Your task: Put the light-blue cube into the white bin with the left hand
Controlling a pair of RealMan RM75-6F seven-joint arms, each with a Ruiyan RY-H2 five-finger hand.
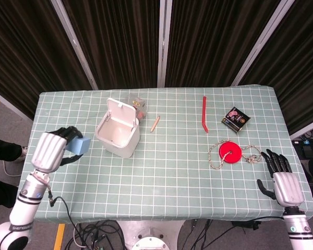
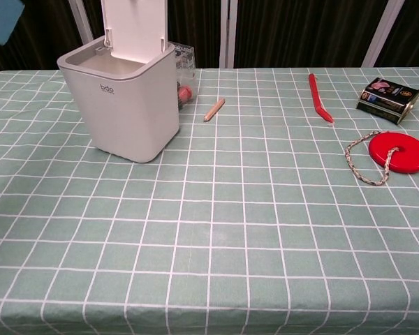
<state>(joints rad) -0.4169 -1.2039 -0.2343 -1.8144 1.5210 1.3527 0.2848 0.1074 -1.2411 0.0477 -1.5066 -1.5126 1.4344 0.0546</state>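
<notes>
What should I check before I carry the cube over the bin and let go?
1. Cube held: ok, left robot hand grips the light-blue cube.
2. Lid open: ok, white bin lid stands up.
3. Bin inside clear: ok, looks empty in the head view.
4. Cube above rim height: cannot tell.
5. Path to bin: ok, nothing between them.
6. Right robot hand clear: ok, far off by the table edge.
</notes>
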